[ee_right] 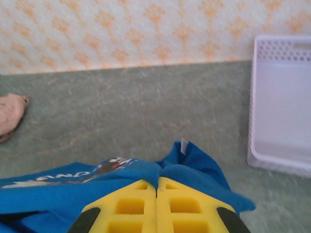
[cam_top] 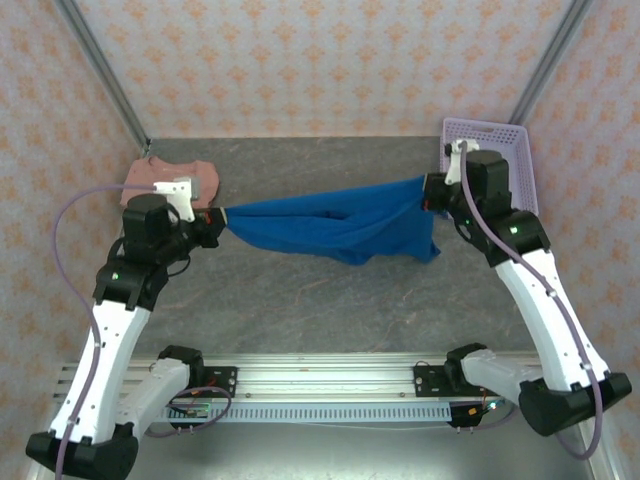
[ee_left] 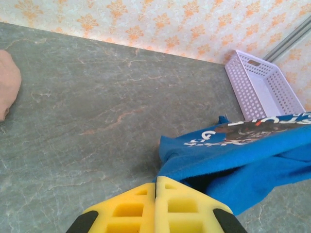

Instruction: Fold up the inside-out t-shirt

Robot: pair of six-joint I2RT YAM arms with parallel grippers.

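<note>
Over middle of table [cam_top: 300, 300], blue t-shirt [cam_top: 330, 225] hangs stretched, belly sagging low. One end pinched tight in left gripper [cam_top: 218, 218], other end pinched in right gripper [cam_top: 428, 192]. Held wide, probably to spread shirt flat before folding.

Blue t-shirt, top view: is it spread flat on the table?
No, the t-shirt hangs bunched between the left tool and right tool.

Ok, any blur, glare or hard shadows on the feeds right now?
Top external: even light, sharp across the table and shirt. Left wrist: crisp, table veining and shirt print clear, a soft shadow under the cloth. Right wrist: softer, the basket and wallpaper look smeared. No glare in any view.
</note>
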